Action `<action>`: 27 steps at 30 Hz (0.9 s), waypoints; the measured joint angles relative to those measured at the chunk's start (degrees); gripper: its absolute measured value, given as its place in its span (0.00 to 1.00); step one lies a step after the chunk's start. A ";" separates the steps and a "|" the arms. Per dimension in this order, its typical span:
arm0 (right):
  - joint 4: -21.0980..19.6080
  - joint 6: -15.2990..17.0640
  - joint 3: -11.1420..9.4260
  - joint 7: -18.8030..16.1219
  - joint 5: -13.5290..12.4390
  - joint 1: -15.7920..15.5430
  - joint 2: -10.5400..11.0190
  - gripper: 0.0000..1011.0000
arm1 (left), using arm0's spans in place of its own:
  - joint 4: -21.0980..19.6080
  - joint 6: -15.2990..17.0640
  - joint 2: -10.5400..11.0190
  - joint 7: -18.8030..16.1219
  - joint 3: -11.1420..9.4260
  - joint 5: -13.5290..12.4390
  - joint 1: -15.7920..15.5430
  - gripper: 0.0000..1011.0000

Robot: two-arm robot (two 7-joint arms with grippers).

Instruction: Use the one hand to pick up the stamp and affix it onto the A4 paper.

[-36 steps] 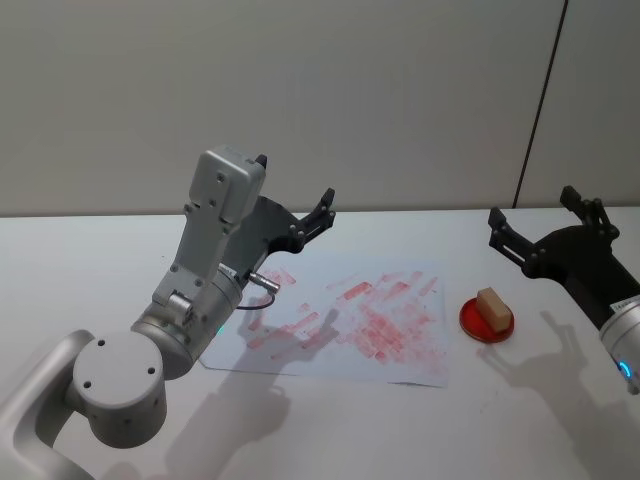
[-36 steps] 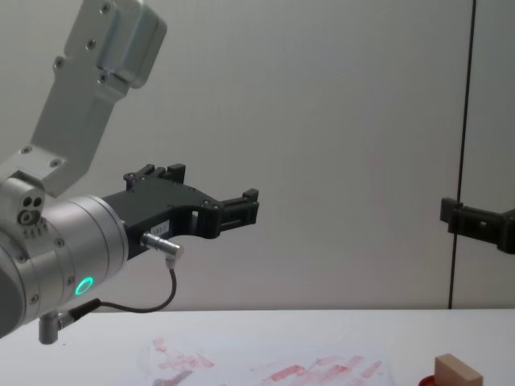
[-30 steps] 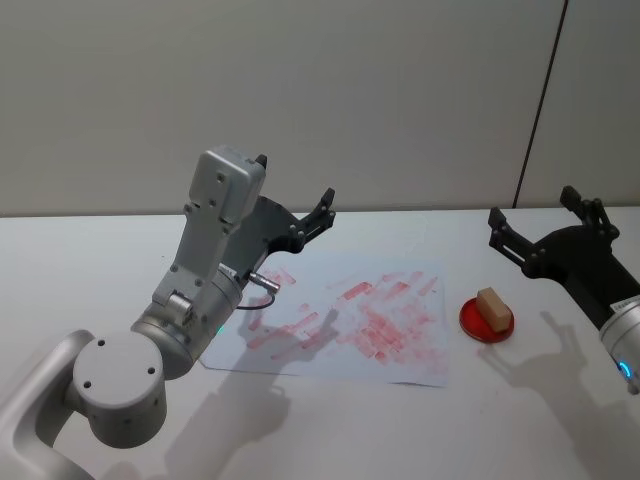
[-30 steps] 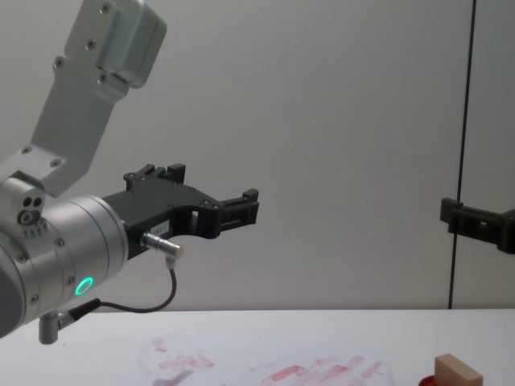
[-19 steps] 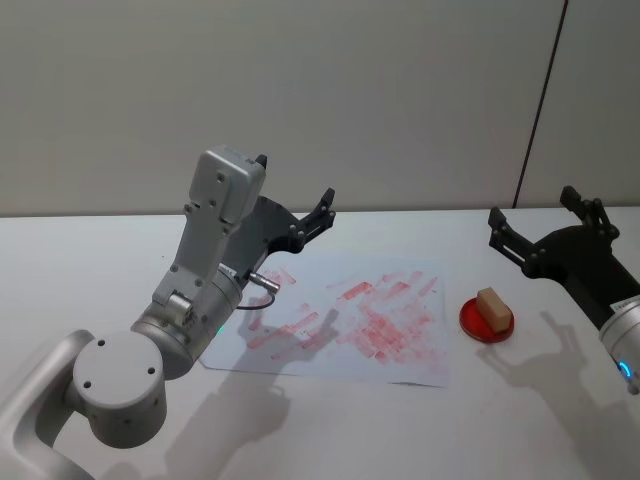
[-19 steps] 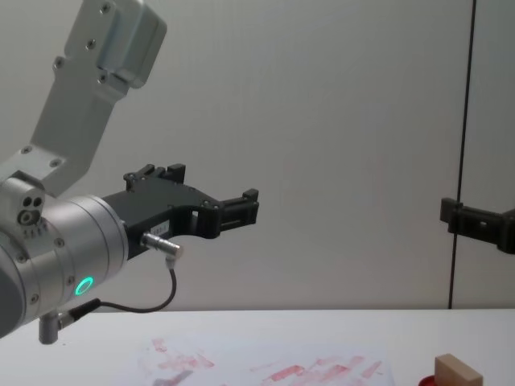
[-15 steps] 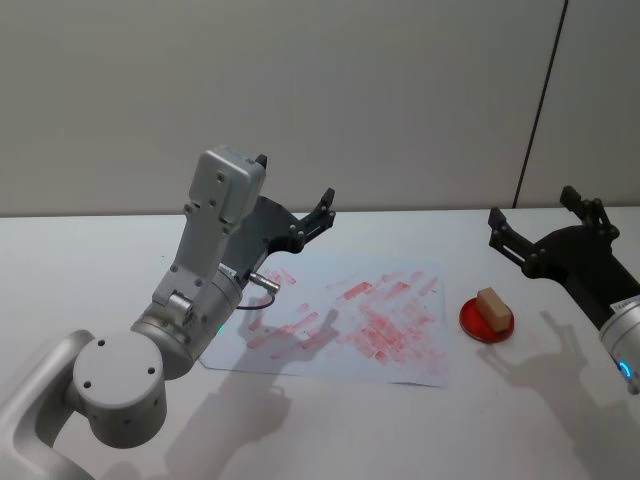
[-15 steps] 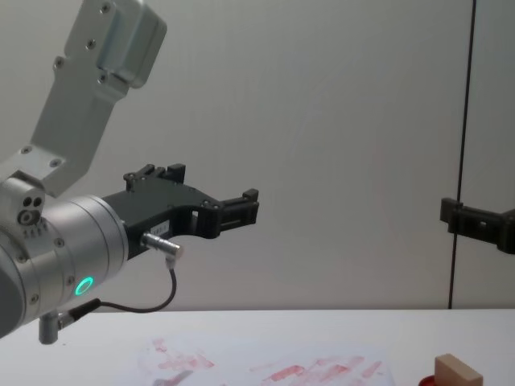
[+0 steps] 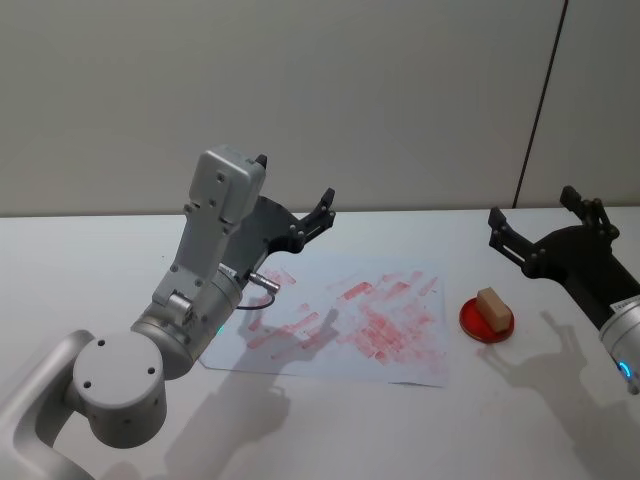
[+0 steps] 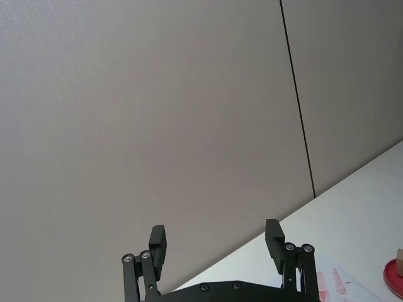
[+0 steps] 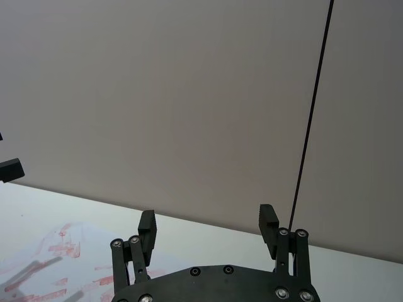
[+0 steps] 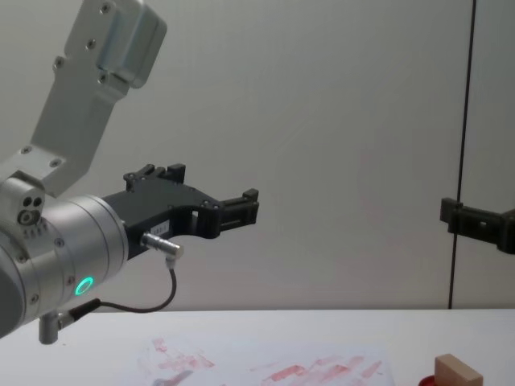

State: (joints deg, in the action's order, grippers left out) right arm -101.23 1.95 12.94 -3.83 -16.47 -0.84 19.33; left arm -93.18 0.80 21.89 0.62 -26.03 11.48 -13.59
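Note:
The stamp (image 9: 490, 304), a small tan wooden block on a red round base, stands on the table just right of the A4 paper (image 9: 350, 325), a white sheet smeared with red prints. From the chest view the stamp (image 12: 457, 372) sits at the lower right and the A4 paper (image 12: 265, 370) lies along the bottom. My left gripper (image 9: 295, 180) hangs open in the air above the sheet's far left part, holding nothing. My right gripper (image 9: 532, 205) is open too, raised to the right of and behind the stamp. Both wrist views show the jaws wide apart: left gripper (image 10: 215, 231), right gripper (image 11: 207, 217).
The white table (image 9: 400, 430) has bare room in front of the paper and to the far right. A grey wall with a dark vertical seam (image 9: 540, 100) stands behind the table.

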 joint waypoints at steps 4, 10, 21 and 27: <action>0.01 0.00 -0.01 -0.01 0.00 0.00 0.01 0.99 | 0.00 0.00 0.00 0.00 0.00 0.00 0.00 0.99; -0.21 0.53 -0.29 -0.01 -0.25 -0.36 0.36 0.99 | 0.00 0.00 0.00 0.00 0.00 0.00 0.00 0.99; -0.78 5.86 -0.37 1.12 0.73 -0.93 0.70 0.99 | 0.00 0.00 0.00 0.00 0.00 0.00 0.00 0.99; 0.27 9.30 0.14 1.67 2.29 -0.35 0.03 0.99 | 0.00 0.00 0.01 0.00 0.00 0.00 0.00 0.99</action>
State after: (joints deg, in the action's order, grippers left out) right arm -100.95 11.26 13.08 -2.15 -14.17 -1.18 19.36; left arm -93.18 0.80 21.90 0.62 -26.03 11.48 -13.59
